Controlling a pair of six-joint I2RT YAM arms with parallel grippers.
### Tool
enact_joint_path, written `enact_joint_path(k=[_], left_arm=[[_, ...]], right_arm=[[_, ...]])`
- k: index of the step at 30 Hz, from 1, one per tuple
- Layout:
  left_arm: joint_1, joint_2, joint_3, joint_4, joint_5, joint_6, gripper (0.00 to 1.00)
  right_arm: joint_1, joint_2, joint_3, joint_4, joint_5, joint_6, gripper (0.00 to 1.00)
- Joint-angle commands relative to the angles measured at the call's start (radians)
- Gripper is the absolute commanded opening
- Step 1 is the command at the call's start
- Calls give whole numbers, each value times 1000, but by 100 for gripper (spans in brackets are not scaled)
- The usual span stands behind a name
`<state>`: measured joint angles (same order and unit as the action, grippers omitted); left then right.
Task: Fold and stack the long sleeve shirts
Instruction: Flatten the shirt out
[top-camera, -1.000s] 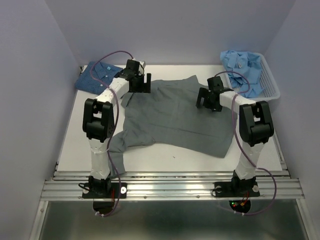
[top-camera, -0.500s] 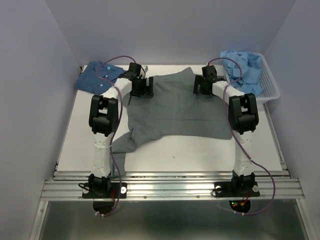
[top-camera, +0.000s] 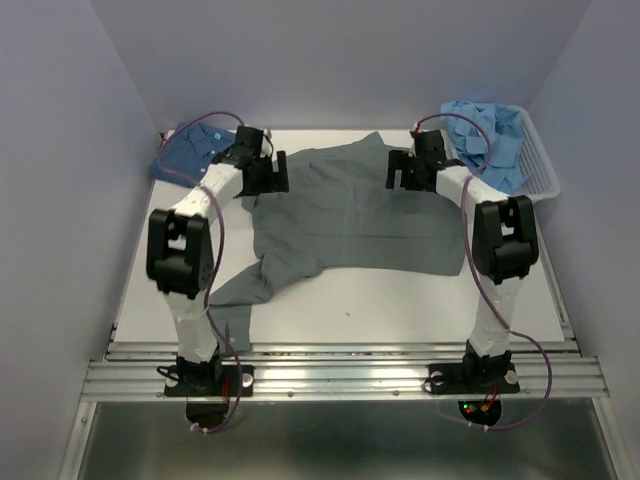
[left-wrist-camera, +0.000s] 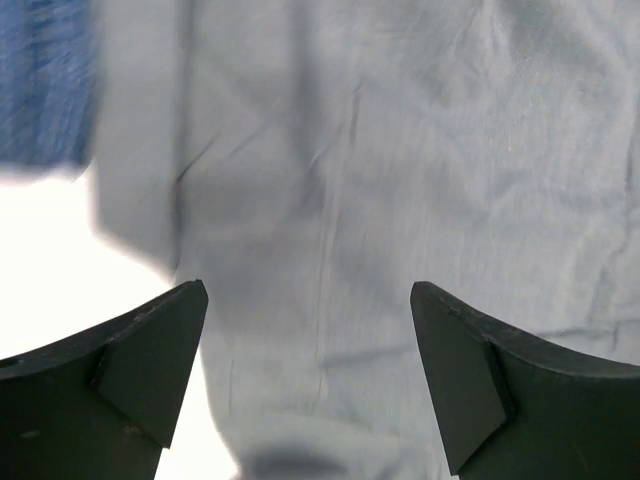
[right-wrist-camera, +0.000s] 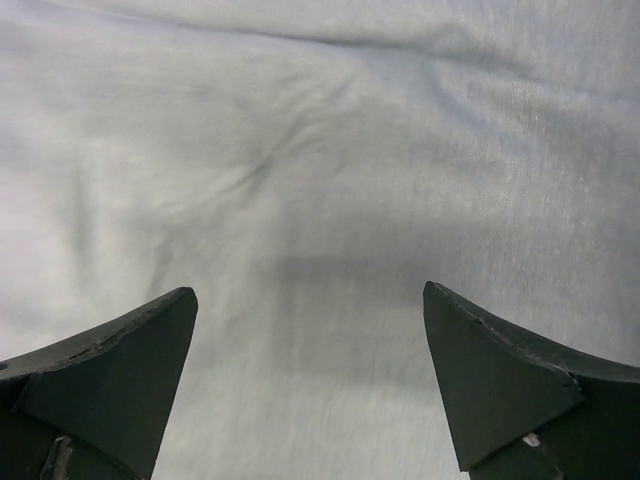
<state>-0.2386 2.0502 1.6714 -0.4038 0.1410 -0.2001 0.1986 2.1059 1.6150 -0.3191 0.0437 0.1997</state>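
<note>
Top external view: I saw the grey shirt (top-camera: 350, 215) spread over the middle of the white table (top-camera: 400, 305). It was a soft, matte cloth with shallow creases. Its far edge rose to a blunt point, and one sleeve trailed from the near left corner as a crumpled tail. The left gripper (top-camera: 268, 172) hung over the shirt's far left part and the right gripper (top-camera: 408, 170) over its far right part; both were black and blocky. The blue shirt (top-camera: 180, 155), finely patterned, lay flat at the far left corner, just beside the grey one. The light blue shirts (top-camera: 485, 130) lay heaped and rumpled in the basket (top-camera: 540, 178), white slatted plastic, at the far right edge.

Left wrist view: the jaws stood spread wide with nothing between them. The left fingers (left-wrist-camera: 140, 370) were dark, matte wedges. Below them lay grey cloth with long fold lines, a strip of bare table at left and a blue patch in the upper left corner.

Right wrist view: the jaws were likewise spread and empty, the right fingers (right-wrist-camera: 500, 380) the same dark wedges. Smooth grey cloth with one soft ridge filled the view. I could not tell whether either pair touched the cloth.
</note>
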Motion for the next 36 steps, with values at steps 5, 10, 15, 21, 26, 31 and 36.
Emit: enact_joint_path(k=[5,10,15,21,26,31,36], left_arm=[[5,-567,-485,-206,-340,-390,99],[12,-732,-741,-462,-325,-637,99],[22,-779,-886,-477,-268,-737,99],[24,-673,-914,-356,-207,-734,99],[16,-611,-978,-199,-69,-684,22],[-10,-555,-908,-245,-130,-647,0],[-50,-684,-803,-227,-182,-615,0]], right_arm=[[10,-208,-197,164,-120,33,100],[10,-211,-221,152,-145,38,100],[10,-202,-214,153,-159,50,100],[10,-192,-221,152,-147,46,100],[10,-208,-225,146,-79,21,100],[10,-211,-227,144,-54,15,100],[10,-208,-230,144,-59,14,100]])
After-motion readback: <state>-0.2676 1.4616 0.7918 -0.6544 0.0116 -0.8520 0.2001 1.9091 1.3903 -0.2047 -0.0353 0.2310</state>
